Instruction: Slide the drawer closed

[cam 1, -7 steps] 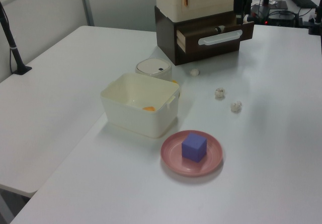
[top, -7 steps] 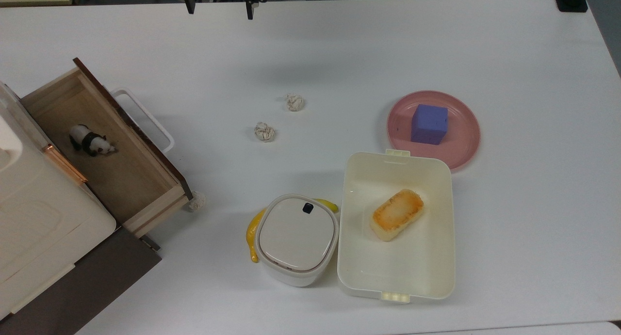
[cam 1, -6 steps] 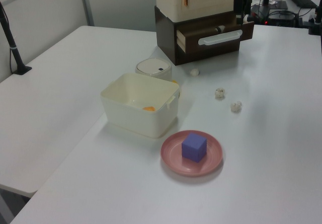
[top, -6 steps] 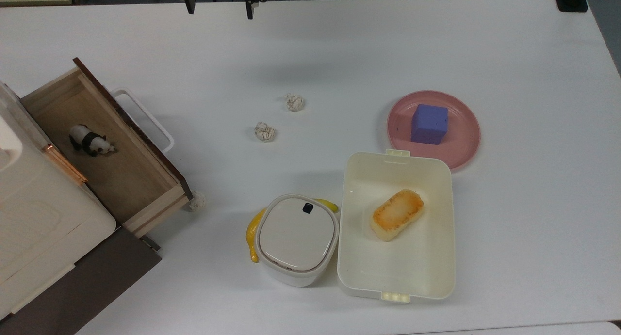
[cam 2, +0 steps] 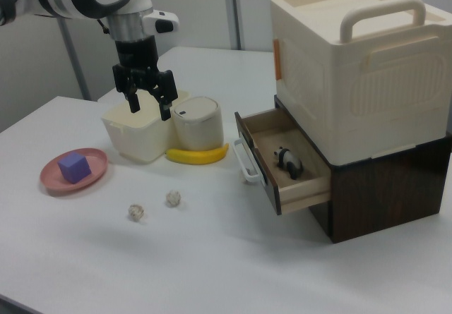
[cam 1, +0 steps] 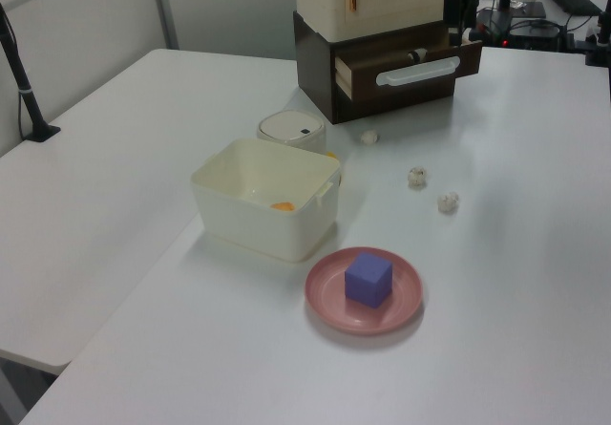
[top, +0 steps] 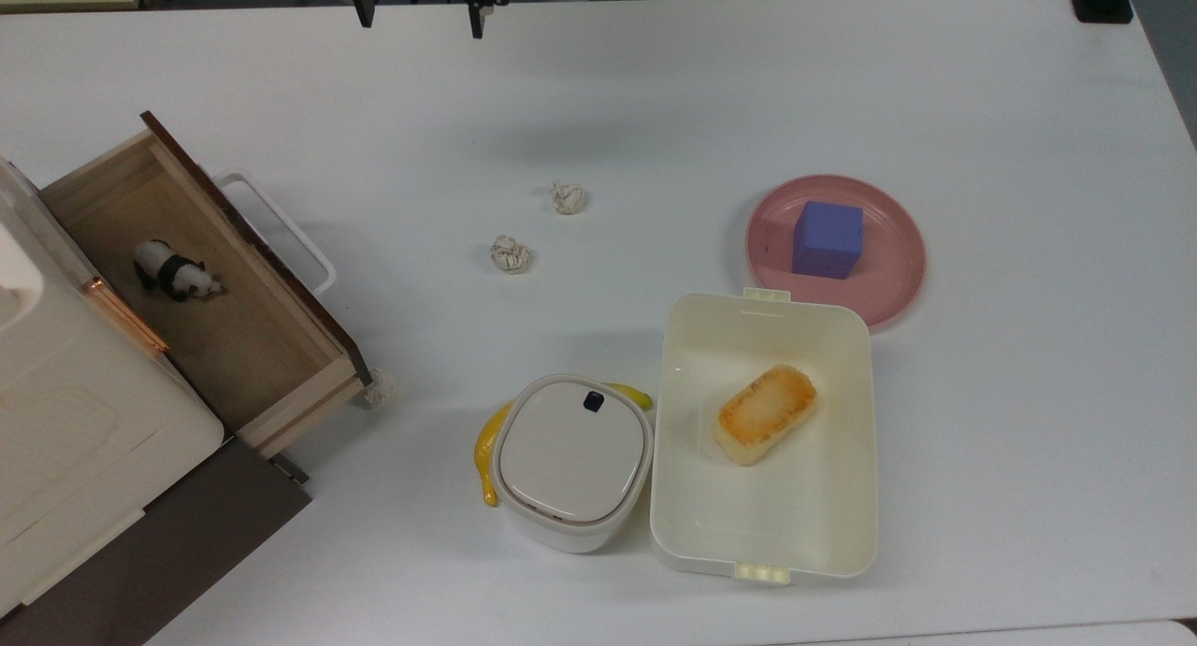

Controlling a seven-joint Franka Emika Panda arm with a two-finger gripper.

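While the drawer stands open holding a toy panda, lunch box holding bread, gripper wide, empty

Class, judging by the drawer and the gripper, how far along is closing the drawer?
Done: nothing; the drawer stands pulled out, a toy panda inside. In hand: the gripper hangs open and empty above the table, well away from the white handle. Left: reach the dark front panel and push it in.
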